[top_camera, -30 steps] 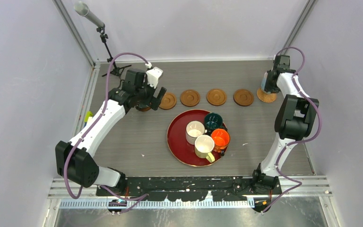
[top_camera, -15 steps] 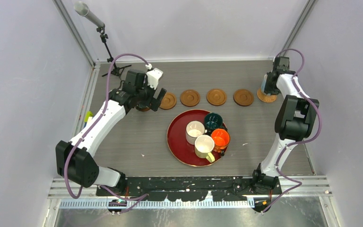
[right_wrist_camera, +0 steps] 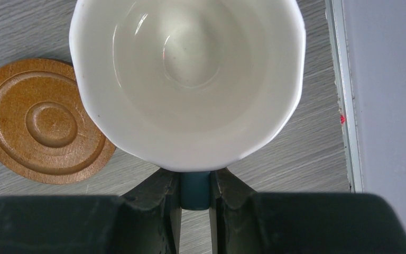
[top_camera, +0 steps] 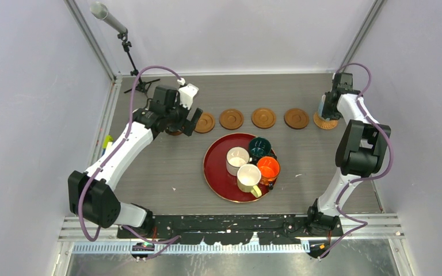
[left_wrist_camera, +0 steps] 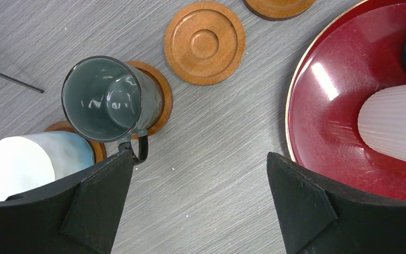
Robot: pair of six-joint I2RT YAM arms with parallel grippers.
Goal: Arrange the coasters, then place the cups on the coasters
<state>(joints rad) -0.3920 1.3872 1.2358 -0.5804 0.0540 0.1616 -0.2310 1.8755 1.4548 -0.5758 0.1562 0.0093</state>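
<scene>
Right claw (right_wrist_camera: pixel 194 193): pressed together on the handle of the light blue cup (right_wrist_camera: pixel 187 79), which is white inside and mouth up. It is near the right edge of the counter (top_camera: pixel 167 167), toward the far right corner. Whether the cup's base rests on anything cannot be told. One coaster (right_wrist_camera: pixel 42 129) lies just beside it, its edge passing behind the cup's rim.

Left claw (left_wrist_camera: pixel 200 156): spread wide, pinching nothing, over the counter in the far left part.

Grey-green cup (left_wrist_camera: pixel 105 98): upright on a second coaster (left_wrist_camera: pixel 161 100), its handle just beside the left claw's finger.

White cup (left_wrist_camera: pixel 31 161): on a third coaster (left_wrist_camera: pixel 99 151), near the grey-green cup.

Bare coasters (top_camera: pixel 231 119): four in a row across the far half of the counter, apart from one another.

Red tray (top_camera: pixel 216 172): mid-counter, on the near side of the row. It carries the cream cup (top_camera: pixel 237 158), pale yellow cup (top_camera: pixel 248 177), dark teal cup (top_camera: pixel 259 146) and orange cup (top_camera: pixel 268 167), clustered toward its right side.

Microphone stand (top_camera: pixel 128 52): far left corner.
</scene>
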